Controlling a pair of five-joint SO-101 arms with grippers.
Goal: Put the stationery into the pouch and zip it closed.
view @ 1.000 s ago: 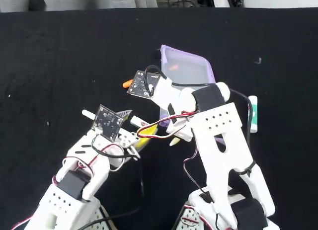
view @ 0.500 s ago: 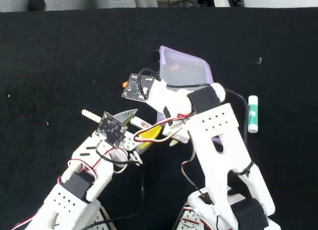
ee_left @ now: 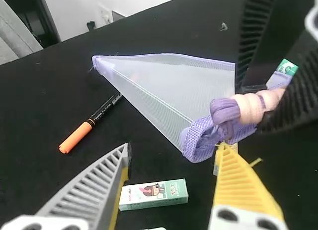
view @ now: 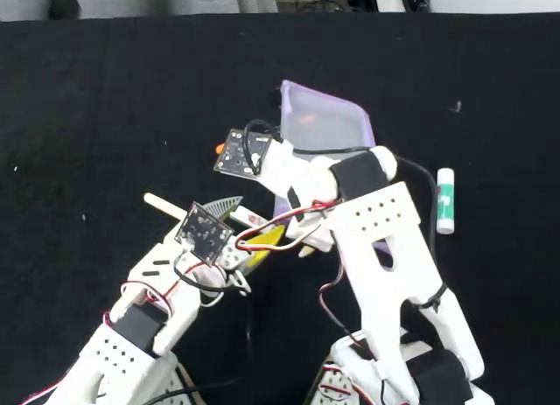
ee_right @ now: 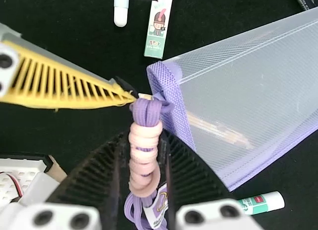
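Observation:
The translucent purple pouch (ee_right: 238, 91) lies on the black table, also seen as the pouch (view: 324, 125) from above. My right gripper (ee_right: 144, 140) is shut on its pink-and-purple zipper pull cord (ee_right: 144, 125) at the near corner. My left gripper (ee_left: 174, 149) is open, and its yellow finger (ee_left: 238, 185) touches that same corner beside the cord. Its grey finger (ee_left: 94, 190) stands apart on the other side. Between the two lies a green-and-white eraser box (ee_left: 153, 194). An orange marker (ee_left: 89, 125) rests beside the pouch. A glue stick (view: 445, 200) lies on the pouch's far side.
A pale stick (view: 162, 204) lies on the table by the left arm. A white capped item (ee_right: 120, 6) sits next to the eraser box (ee_right: 159, 26). The black table (view: 105, 99) stretches open to the left and back.
The right arm has kept the pouch in about the same place. The left gripper has edged closer to the pouch corner.

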